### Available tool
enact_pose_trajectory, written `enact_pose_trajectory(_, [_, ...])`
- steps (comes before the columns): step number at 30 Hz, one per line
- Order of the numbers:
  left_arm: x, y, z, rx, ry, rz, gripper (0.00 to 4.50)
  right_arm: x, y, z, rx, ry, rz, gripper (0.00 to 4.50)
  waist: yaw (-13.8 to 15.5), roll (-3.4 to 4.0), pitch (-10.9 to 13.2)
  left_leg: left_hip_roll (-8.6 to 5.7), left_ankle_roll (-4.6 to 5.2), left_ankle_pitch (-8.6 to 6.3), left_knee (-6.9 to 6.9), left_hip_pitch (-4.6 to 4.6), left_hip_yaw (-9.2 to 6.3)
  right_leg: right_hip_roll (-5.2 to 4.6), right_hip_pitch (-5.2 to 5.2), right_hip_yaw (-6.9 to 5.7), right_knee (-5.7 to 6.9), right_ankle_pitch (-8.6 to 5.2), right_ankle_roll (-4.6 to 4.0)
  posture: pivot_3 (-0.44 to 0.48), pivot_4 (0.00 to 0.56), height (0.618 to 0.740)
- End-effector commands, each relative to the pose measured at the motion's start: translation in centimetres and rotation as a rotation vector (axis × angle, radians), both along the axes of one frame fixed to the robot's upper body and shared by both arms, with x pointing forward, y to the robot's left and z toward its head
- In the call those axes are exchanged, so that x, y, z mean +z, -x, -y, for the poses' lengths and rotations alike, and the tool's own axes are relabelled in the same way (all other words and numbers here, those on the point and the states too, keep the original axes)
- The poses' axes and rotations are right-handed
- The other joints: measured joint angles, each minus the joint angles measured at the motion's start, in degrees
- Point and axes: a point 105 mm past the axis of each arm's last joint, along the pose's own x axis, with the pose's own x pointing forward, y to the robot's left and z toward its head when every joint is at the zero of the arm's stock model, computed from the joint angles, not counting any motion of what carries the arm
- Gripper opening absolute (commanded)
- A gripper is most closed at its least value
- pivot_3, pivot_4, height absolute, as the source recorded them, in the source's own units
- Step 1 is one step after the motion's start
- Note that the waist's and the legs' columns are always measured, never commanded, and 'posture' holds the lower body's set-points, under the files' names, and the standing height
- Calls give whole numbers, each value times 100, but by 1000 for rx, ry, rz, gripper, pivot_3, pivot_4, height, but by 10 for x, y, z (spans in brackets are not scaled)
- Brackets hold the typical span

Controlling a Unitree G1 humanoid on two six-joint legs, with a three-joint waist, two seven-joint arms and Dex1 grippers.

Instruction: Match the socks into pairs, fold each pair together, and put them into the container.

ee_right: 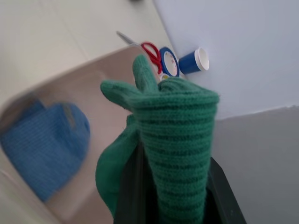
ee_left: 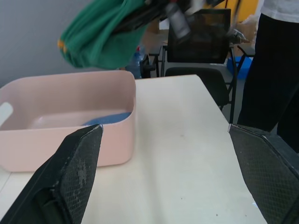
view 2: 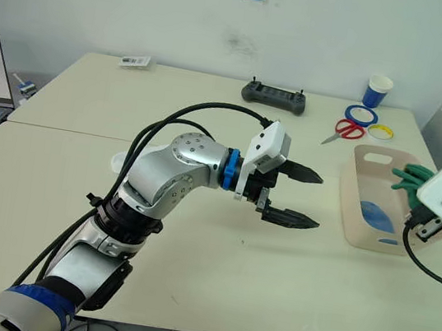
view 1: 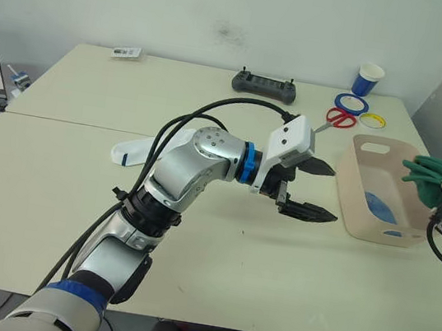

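light: bright, even, overhead | shadows: soft, faint on table | glare: none | blur: wrist views soft, backgrounds unfocused

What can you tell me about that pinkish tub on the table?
The container is a pale beige-pink tub, seemingly smooth plastic, rectangular with rounded corners and a slot handle cut into its far end wall. It stands upright and open on the table. Blue socks lie on its floor. The right gripper holds green socks above its rim. The left gripper, open, hovers beside it without touching.

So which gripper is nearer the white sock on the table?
Left. The left gripper is open above the table between the white sock and the container; the right gripper holds green socks over the container.
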Motion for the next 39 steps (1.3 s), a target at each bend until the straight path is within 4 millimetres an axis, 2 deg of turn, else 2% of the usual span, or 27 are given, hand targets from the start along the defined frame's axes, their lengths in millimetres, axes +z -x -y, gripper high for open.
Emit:
enact_pose_trajectory(1, [10,8,2,-30,9,40,4483,-18,-21,11,39,154,-34,0,-2,12,8,0,-1,0,0,1,4,0,-2,5,0,1,2,0,150,740])
enact_pose_trajectory(7, [9,11,3,-27,6,40,4483,-45,-49,7,42,139,-127,0,-19,24,19,5,-5,3,2,9,6,6,-3,15,13,2,2,0,150,740])
enact_pose_trajectory(12, [8,12,3,-25,1,42,4483,-64,-56,12,8,135,-212,0,-1,26,18,3,-4,3,13,8,8,4,-1,18,16,9,13,0,150,740])
enact_pose_trajectory(17, [5,12,2,-19,-7,42,4500,-64,-52,3,32,74,-272,1576,-5,26,18,2,-1,2,23,13,20,1,4,31,16,28,33,0,150,740])
enact_pose_trajectory(25, [9,12,0,-16,-8,48,4500,-24,-39,-16,66,-87,-319,4334,-3,31,17,3,-1,2,28,12,19,3,4,30,17,35,34,0,150,740])
enact_pose_trajectory(30, [11,13,-2,-18,-7,47,4500,-1,-33,-17,66,-113,-311,4334,25,31,17,3,0,1,27,10,18,2,3,29,15,35,34,0,150,740])
enact_pose_trajectory(34, [8,11,-2,-14,-8,47,4500,15,-23,-23,93,-198,-351,4334,25,33,17,2,0,1,29,11,21,1,3,30,17,35,34,0,150,740])
enact_pose_trajectory(36, [6,11,-2,-13,-9,45,4500,22,-26,-19,71,-223,-318,4334,17,33,17,3,0,1,29,12,21,2,3,30,17,35,34,0,150,740])
enact_pose_trajectory(39, [2,13,-3,-18,-14,45,4500,13,-38,-7,6,-191,-291,4334,21,34,16,3,0,1,29,11,21,2,3,30,17,35,33,0,150,740])
